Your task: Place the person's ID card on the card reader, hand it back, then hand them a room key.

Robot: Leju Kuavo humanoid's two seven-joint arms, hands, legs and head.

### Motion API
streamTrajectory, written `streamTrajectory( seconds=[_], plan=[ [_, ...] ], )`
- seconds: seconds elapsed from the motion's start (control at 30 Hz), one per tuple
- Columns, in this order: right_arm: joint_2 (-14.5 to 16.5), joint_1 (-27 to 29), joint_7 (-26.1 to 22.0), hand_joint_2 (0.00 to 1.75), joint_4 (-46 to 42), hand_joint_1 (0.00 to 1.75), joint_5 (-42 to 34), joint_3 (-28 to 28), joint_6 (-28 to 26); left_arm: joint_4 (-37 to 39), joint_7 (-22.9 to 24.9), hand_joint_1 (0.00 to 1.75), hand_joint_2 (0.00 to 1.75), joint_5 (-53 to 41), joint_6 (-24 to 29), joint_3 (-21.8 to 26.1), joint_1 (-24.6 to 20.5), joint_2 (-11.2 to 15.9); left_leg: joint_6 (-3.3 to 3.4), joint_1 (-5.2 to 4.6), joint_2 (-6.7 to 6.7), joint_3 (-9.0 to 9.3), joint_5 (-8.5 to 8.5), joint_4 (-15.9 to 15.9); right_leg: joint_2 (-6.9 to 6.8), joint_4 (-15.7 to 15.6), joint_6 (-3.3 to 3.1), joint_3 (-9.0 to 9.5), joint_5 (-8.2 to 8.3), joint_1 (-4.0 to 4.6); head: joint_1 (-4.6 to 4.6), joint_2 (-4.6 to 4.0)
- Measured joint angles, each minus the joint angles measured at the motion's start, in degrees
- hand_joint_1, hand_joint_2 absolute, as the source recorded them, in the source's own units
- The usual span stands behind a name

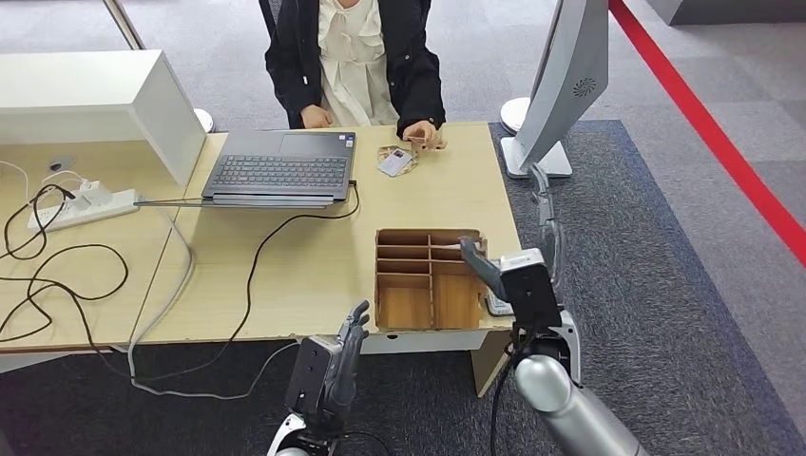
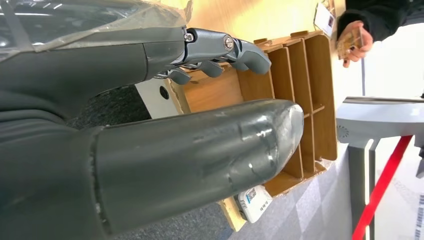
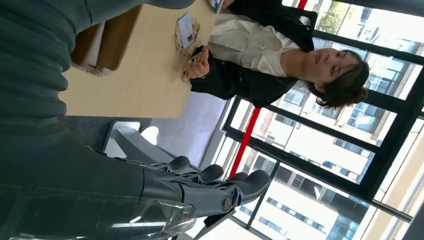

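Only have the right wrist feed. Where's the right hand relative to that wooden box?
Observer: In the head view the right hand hovers over the right edge of the wooden divider box, which sits at the near edge of the table. It holds nothing.
Operator: Left hand?
Observer: The left hand is low, just off the table's near edge and left of the box, with its fingers extended and empty.
Operator: Anything beside the box?
Observer: A small white labelled device lies against the box's right side at the table edge, below the right hand.
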Motion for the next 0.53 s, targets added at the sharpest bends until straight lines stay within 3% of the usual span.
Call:
streamTrajectory(
  seconds=[0.3,0.53],
  plan=[
    [-0.01,5.27,-4.64,1.75,-4.51,0.0,-8.21,0.38,0.9,-1.73,-0.08,0.0,0.0,0.18,0.2,0.22,0.47,0.53,0.0,0.0,0.0,0.0,0.0,-0.02,0.0,0.0,0.0,0.01,0.0,0.0,0.01,0.0],
    [0.9,6.57,-8.78,1.75,-5.29,0.0,-15.56,0.71,6.87,-2.36,-0.57,0.0,0.0,1.06,0.82,0.64,0.89,0.87,0.0,0.0,0.0,0.0,0.0,-0.03,0.0,0.0,0.0,0.01,0.0,0.0,0.02,0.0]
  ],
)
